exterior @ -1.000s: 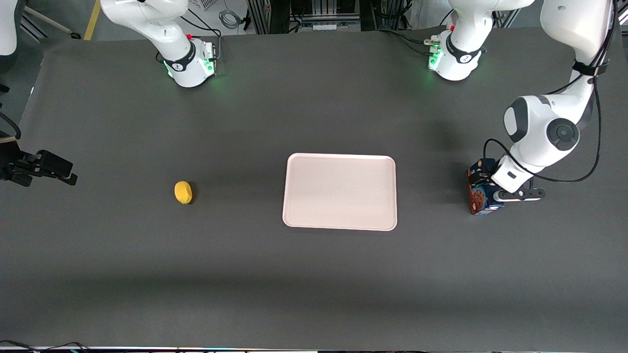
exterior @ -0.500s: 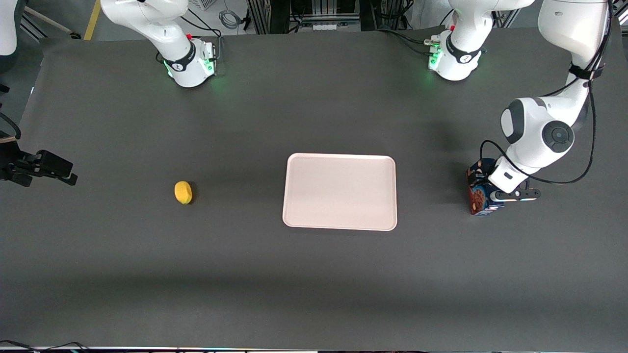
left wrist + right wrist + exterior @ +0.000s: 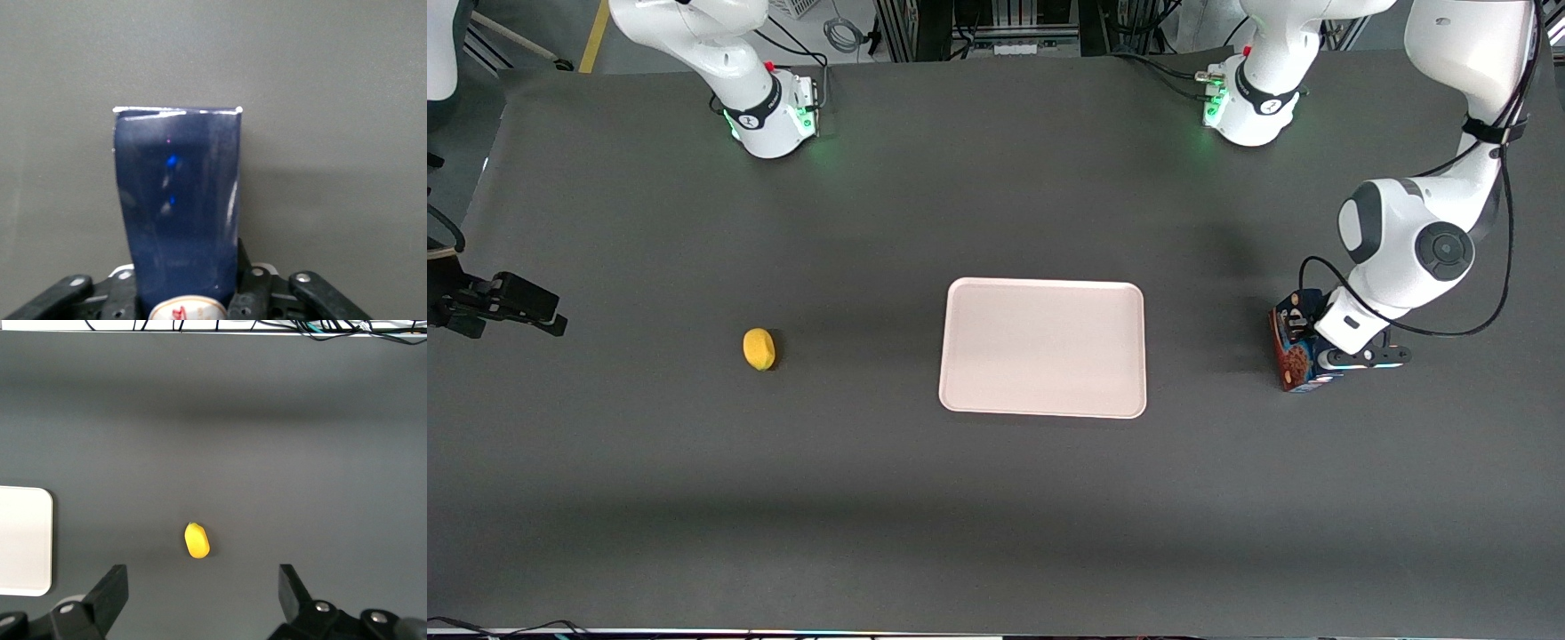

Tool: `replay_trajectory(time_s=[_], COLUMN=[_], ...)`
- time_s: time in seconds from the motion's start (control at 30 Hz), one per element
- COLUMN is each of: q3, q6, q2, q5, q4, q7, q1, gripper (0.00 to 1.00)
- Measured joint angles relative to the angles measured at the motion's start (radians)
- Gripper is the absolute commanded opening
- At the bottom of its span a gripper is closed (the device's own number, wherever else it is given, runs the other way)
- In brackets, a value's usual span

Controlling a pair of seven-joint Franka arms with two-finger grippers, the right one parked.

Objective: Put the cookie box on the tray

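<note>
1. A yellow lump (image 3: 759, 348) lies on the tabletop (image 3: 996, 516) toward the parked arm's end, well apart from everything else. It should not interfere unless the carry badly overshoots.

2. The tray (image 3: 1042, 348) sits bare in the middle of the tabletop. Its low raised rim is the likely snag: a box carried too low could catch on it and tip, or push the tray askew.

3. The cookie box (image 3: 1294, 356) stands toward the working arm's end, well apart from the tray. In the wrist view the cookie box (image 3: 179, 207) looks slightly bowed along one edge, so hard squeezing could crush the thin carton.

4. The claw (image 3: 1320, 342) is at the box, its fingers (image 3: 245, 280) pressed against the carton's sides, pinching it. The grip seems to sit at one end of the box, so I judge it could swing or slip loose during a quick sideways carry.
</note>
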Motion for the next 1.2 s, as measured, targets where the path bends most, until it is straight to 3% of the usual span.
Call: replay_trajectory(time_s=[0.4,0.77,1.2], q3=[-0.002,-0.016,-0.096], q6=[-0.042,-0.235,-0.419], q2=[-0.003,-0.068,-0.159], q5=[0.0,0.0,-0.001], q4=[0.039,0.154,0.287], q7=[0.0,0.0,-0.04], q1=[-0.001,-0.014,-0.037], gripper=[0.31,0.31,0.32])
